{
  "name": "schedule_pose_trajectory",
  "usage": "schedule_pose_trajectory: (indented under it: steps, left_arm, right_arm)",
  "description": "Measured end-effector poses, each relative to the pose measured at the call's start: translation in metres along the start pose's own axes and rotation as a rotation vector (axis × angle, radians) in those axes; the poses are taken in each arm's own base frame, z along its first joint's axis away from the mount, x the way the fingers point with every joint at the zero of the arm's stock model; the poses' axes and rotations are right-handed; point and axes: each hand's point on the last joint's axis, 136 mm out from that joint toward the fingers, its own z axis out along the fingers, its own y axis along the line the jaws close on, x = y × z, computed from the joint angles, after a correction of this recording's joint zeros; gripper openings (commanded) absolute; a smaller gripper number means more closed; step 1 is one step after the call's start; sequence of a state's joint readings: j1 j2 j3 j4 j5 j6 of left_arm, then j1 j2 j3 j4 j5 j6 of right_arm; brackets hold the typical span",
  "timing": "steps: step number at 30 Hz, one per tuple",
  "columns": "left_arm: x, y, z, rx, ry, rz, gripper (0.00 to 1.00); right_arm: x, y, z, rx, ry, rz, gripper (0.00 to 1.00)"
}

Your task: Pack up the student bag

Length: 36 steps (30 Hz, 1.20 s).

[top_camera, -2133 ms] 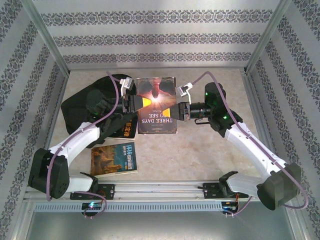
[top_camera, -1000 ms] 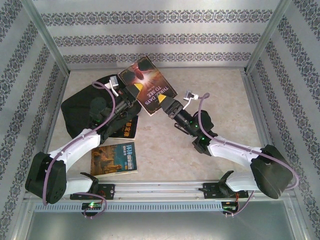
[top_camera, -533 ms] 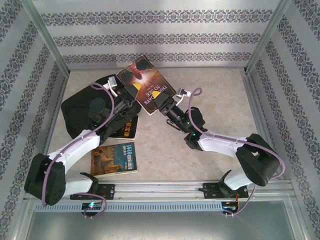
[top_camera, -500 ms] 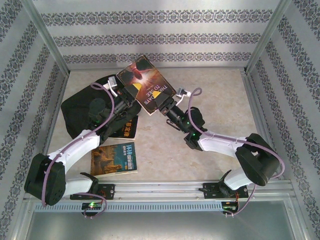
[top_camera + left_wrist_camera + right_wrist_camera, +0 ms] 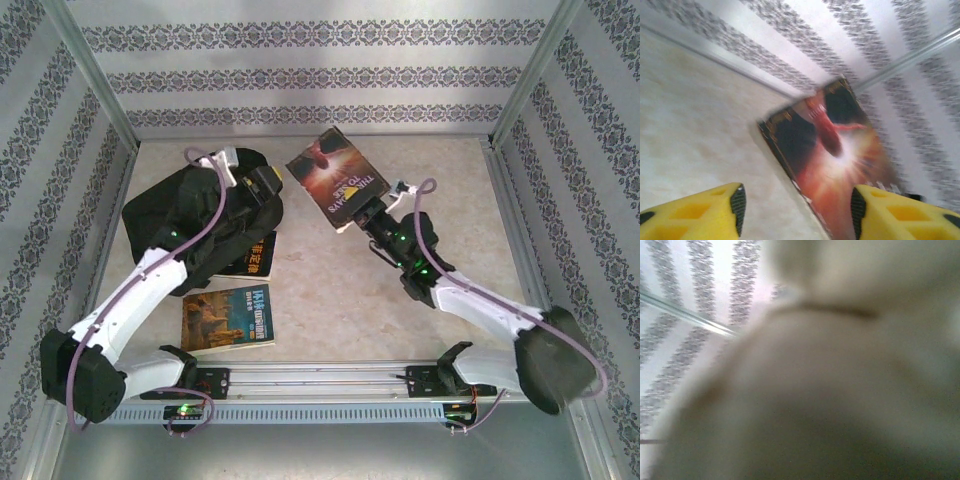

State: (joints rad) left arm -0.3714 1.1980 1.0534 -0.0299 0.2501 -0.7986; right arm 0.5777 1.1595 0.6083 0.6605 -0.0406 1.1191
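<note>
You are looking at a student bag (image 5: 150, 215) of matt black cloth, while the large book (image 5: 338, 178) is showing a glossy paper cover. The left fingers (image 5: 695, 215) are showing smooth yellow plastic, and the table (image 5: 330, 300) is looking matt and faintly mottled.

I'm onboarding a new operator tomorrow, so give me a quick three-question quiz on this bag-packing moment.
1. Which holds the red book: A left gripper, B right gripper, C both?
2. True or false: the left gripper's jaws are open with nothing between them.
3. Fill in: the large black fabric thing left of the red book is the ___.

Key: 1 B. 2 true. 3 student bag.
</note>
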Motion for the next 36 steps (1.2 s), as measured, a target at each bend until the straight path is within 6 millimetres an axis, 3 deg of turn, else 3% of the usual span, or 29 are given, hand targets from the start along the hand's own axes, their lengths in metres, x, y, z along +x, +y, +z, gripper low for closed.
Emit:
schedule_pose_trajectory:
  steps: [2,6,11,14,32,36]
  left_arm:
    - [-0.011,0.009,0.001,-0.105,-0.005,0.065,0.63]
    - [-0.02,0.056,0.014,-0.413,0.032,0.155,0.67]
    - [-0.014,0.125,0.025,-0.761,0.131,0.222,0.71]
    - [-0.009,0.149,0.028,-0.862,0.19,0.258,0.76]
    - [-0.002,0.198,0.107,-0.804,0.337,0.248,0.83]
    - [0.003,0.208,0.121,-0.774,0.354,0.226,0.76]
  right_arm:
    - [0.001,-0.006,-0.013,0.06,0.025,-0.06,0.0]
    - [0.006,-0.025,-0.033,0.17,0.079,-0.151,0.0]
    - [0.006,-0.051,-0.048,0.287,0.116,-0.176,0.0]
    - [0.009,-0.066,-0.054,0.344,0.143,-0.18,0.0]
    - [0.036,-0.093,-0.064,0.387,0.272,-0.135,0.0]
    - [0.043,-0.1,-0.065,0.399,0.299,-0.124,0.0]
